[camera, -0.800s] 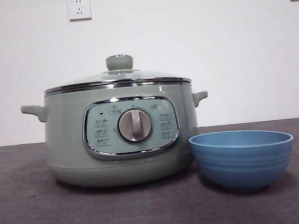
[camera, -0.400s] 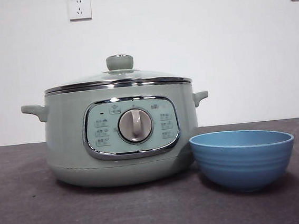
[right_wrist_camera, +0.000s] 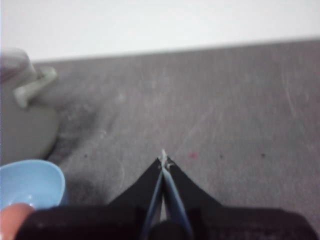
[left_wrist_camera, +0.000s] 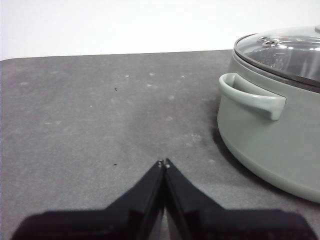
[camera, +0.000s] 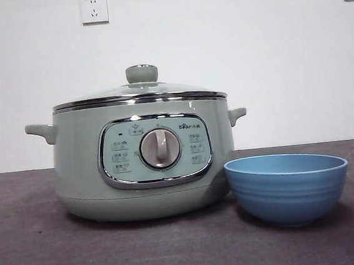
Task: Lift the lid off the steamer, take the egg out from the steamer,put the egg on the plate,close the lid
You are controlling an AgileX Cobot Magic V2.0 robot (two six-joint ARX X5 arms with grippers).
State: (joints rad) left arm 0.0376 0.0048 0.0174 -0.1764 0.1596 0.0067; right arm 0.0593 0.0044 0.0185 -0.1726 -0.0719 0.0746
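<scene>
The sage-green steamer stands left of centre in the front view. Its glass lid sits closed on it. The blue ribbed plate stands close beside it on the right. A blurred brown-orange rounded shape, seemingly the egg, shows at the plate in the right wrist view. I cannot tell if it lies inside. My left gripper is shut and empty over bare table, apart from the steamer and lid. My right gripper is shut and empty, off to the plate's side. Neither arm shows in the front view.
The dark grey table top runs back to a white wall with two sockets. The steamer's side handle sticks out toward my left gripper. Its other handle shows blurred in the right wrist view.
</scene>
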